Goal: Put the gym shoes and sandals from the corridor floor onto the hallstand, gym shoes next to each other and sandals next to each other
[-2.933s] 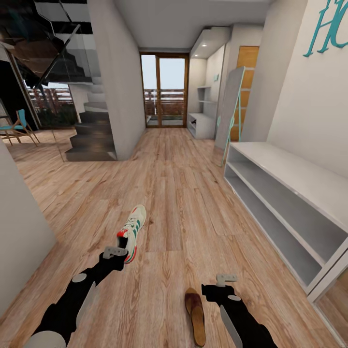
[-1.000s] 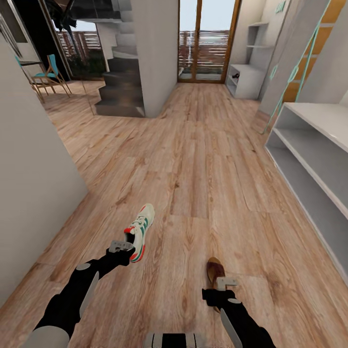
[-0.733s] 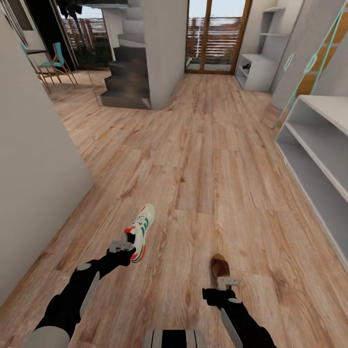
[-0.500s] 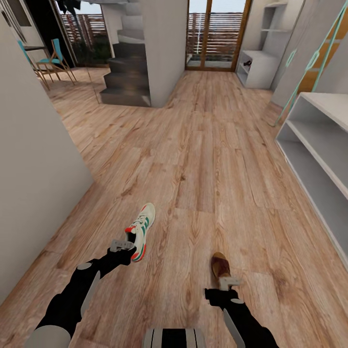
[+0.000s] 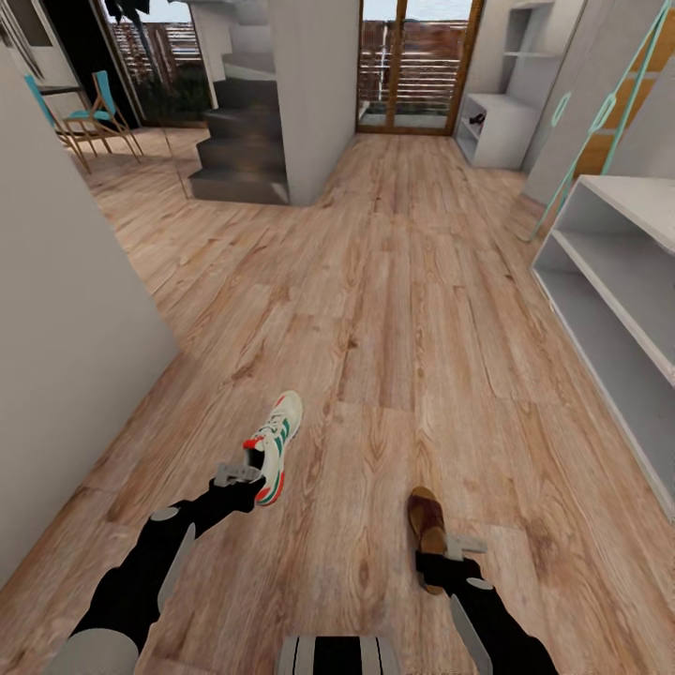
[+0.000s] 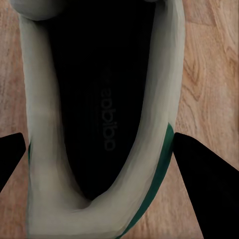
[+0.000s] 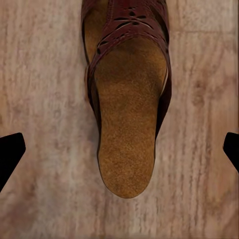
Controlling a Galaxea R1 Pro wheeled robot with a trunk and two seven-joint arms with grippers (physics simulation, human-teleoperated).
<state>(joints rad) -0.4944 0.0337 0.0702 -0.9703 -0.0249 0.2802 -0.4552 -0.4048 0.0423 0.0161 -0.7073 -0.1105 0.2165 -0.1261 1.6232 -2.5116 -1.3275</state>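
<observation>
One off-white gym shoe (image 5: 277,442) with green stripes and a red heel is held in my left gripper above the corridor floor (image 5: 394,309), toe pointing away. My left gripper (image 5: 242,475) is at its heel. In the left wrist view the shoe opening (image 6: 99,114) sits between the fingers of the left gripper (image 6: 99,149), closed on the shoe. One brown sandal (image 5: 427,521) lies to the right. My right gripper (image 5: 452,551) hangs over its heel end, open. In the right wrist view the sandal (image 7: 127,129) lies between the wide-apart fingers of the right gripper (image 7: 122,147). The hallstand (image 5: 497,131) stands far off at the back right.
A low white bench-cabinet (image 5: 614,281) with open shelves lines the right wall. A grey wall (image 5: 66,309) closes the left side. A pillar (image 5: 314,94) and dark stairs (image 5: 239,141) stand ahead left, with glass doors (image 5: 412,66) at the corridor's end.
The camera has moved forward and tilted down. My right gripper has shifted right along the sandal's heel, showing more of the sandal. The left gripper stays at the gym shoe's heel.
</observation>
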